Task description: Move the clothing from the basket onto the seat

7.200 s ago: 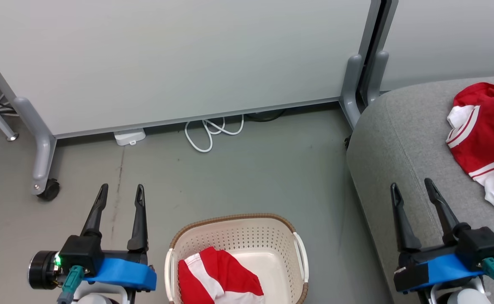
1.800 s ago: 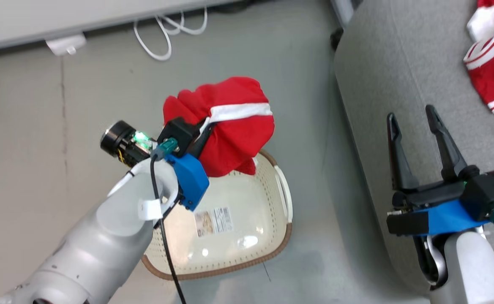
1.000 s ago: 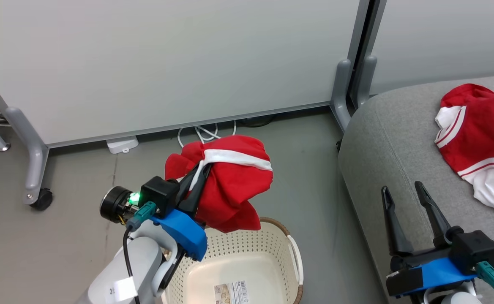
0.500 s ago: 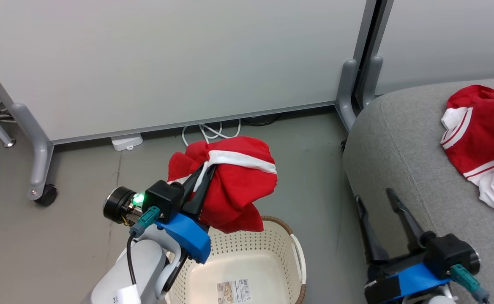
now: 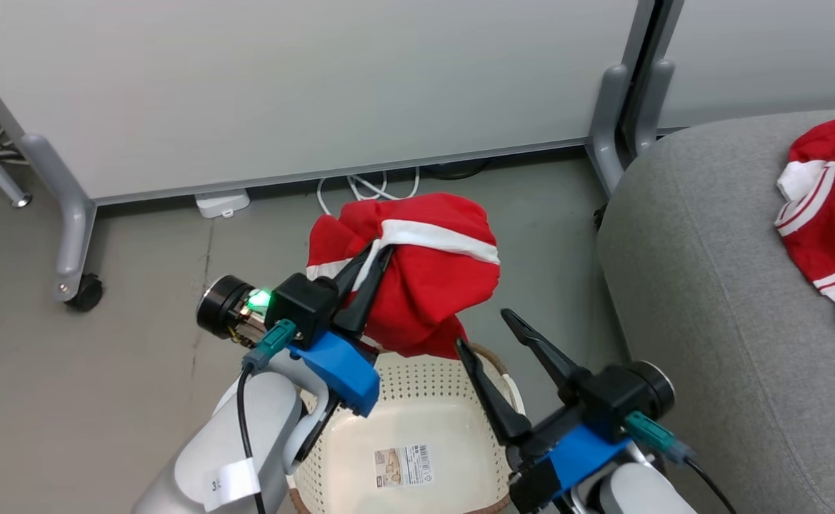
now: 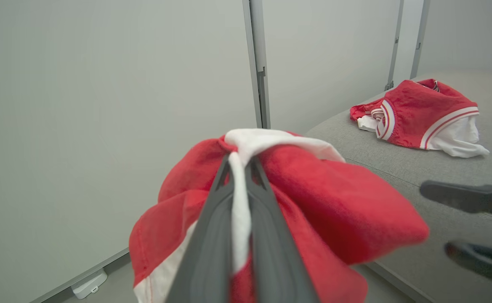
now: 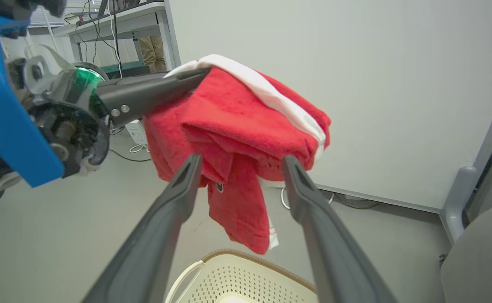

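The clothing is in two places. One red garment (image 5: 424,285) hangs bunched in the air above the far rim of the basket (image 5: 417,375). The other, a red-and-white garment (image 5: 828,214), lies crumpled on the grey seat (image 5: 710,285), well apart to your right. The hanging piece has its long axis running downward, with a narrow tail pointing at the basket and a white stripe (image 5: 438,235) across its top. Your left gripper (image 5: 380,250) is clamped tight on that stripe, fingers pointing up and away from you. Your right gripper (image 5: 483,330) stands spread wide just beside the tail, over the basket; you cannot tell whether it touches the cloth. A paper label (image 5: 403,464) lies on the basket's floor.
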Tool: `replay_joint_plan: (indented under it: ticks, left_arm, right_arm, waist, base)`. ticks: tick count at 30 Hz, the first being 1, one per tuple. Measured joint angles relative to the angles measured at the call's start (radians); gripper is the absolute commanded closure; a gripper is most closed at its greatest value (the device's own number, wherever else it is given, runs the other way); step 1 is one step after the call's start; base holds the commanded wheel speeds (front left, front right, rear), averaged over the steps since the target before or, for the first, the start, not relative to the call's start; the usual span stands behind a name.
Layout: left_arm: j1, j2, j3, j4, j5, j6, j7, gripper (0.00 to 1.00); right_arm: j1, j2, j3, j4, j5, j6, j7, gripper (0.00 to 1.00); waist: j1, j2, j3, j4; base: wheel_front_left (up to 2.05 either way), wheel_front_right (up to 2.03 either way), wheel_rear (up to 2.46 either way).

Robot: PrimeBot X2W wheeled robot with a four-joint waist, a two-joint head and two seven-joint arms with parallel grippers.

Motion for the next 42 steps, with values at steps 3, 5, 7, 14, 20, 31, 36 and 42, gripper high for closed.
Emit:
replay_joint_plan:
  ticks: [3, 5, 7, 14, 20, 31, 36, 42]
  left_arm:
    - [-0.014, -0.014, -0.006, 0.003, 0.007, -0.007, 0.000, 1.00]
    - [-0.023, -0.022, -0.009, 0.003, 0.015, -0.007, 0.000, 1.00]
    - [-0.031, -0.034, -0.012, 0.005, 0.019, -0.013, 0.000, 1.00]
    - [-0.054, -0.060, -0.016, 0.005, 0.037, -0.022, 0.000, 1.00]
    - [-0.055, -0.074, -0.015, 0.003, 0.049, -0.028, 0.000, 1.00]
    - [-0.060, -0.090, -0.007, 0.000, 0.059, -0.039, 0.000, 1.00]
    - [-0.060, -0.092, -0.002, 0.001, 0.066, -0.041, 0.000, 1.00]
    - [-0.059, -0.093, 0.005, 0.002, 0.070, -0.042, 0.000, 1.00]
  right_arm:
    - [-0.057, 0.000, 0.040, 0.041, 0.013, 0.000, 0.000, 0.00]
    - [-0.088, 0.000, 0.065, 0.066, 0.018, 0.000, 0.000, 0.00]
    - [-0.119, 0.001, 0.084, 0.095, 0.038, 0.000, 0.000, 0.00]
    - [-0.197, 0.000, 0.115, 0.159, 0.074, 0.000, 0.000, 0.00]
    - [-0.233, 0.000, 0.126, 0.170, 0.124, 0.000, 0.000, 0.00]
    - [-0.254, 0.000, 0.135, 0.212, 0.173, 0.000, 0.000, 1.00]
    - [-0.254, 0.000, 0.136, 0.212, 0.174, 0.000, 0.000, 1.00]
    - [-0.254, 0.000, 0.133, 0.212, 0.174, 0.000, 0.000, 1.00]
  waist:
    - [0.0000, 0.0000, 0.012, 0.014]
    - [0.0000, 0.0000, 0.020, 0.023]
    - [0.0000, 0.0000, 0.028, 0.033]
    - [0.0000, -0.0001, 0.055, 0.063]
    - [0.0000, -0.0001, 0.070, 0.073]
    - [0.0000, -0.0001, 0.073, 0.081]
    - [0.0000, -0.0001, 0.069, 0.081]
    - [0.0000, 0.0000, 0.066, 0.078]
  base:
    - [0.00, 0.00, 0.00]
    - [0.00, 0.00, 0.00]
    - [0.00, 0.00, 0.00]
    - [0.00, 0.00, 0.00]
    - [0.00, 0.00, 0.00]
    - [0.00, 0.00, 0.00]
    - [0.00, 0.00, 0.00]
    - [0.00, 0.00, 0.00]
